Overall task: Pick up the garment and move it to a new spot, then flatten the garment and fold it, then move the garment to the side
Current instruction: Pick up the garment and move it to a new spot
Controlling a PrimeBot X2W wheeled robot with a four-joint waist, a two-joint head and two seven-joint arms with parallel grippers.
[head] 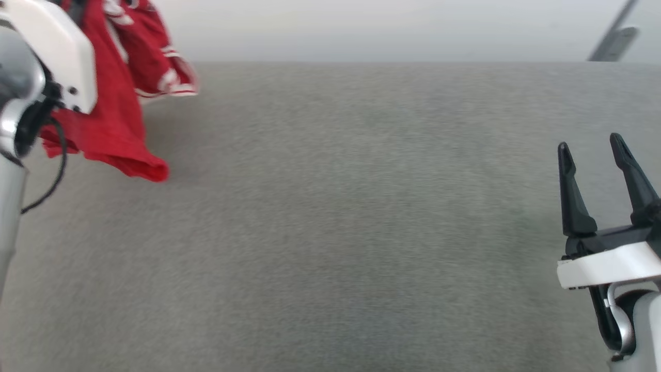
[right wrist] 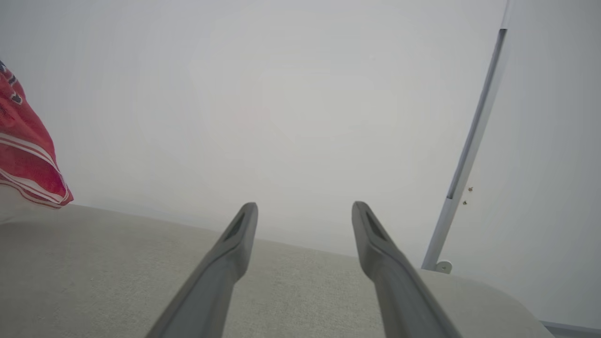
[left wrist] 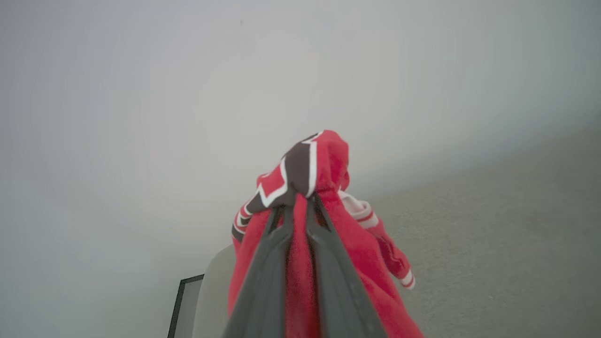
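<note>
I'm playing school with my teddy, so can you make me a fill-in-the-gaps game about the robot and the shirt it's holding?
1. The left pincer is shut on a mostly ____ garment.
2. The right pincer is ____ and holds nothing.
3. The garment's striped trim is red and ____.
4. The soft surface below is ____.
Missing words: red; open; white; grey.

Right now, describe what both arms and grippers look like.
The left gripper has two long, dark grey tapering fingers; its arm wears a white shell over silver-grey joints, with a thin black cable looping below. The right gripper has matching black pointed fingers on a white collar and pale grey forearm.
</note>
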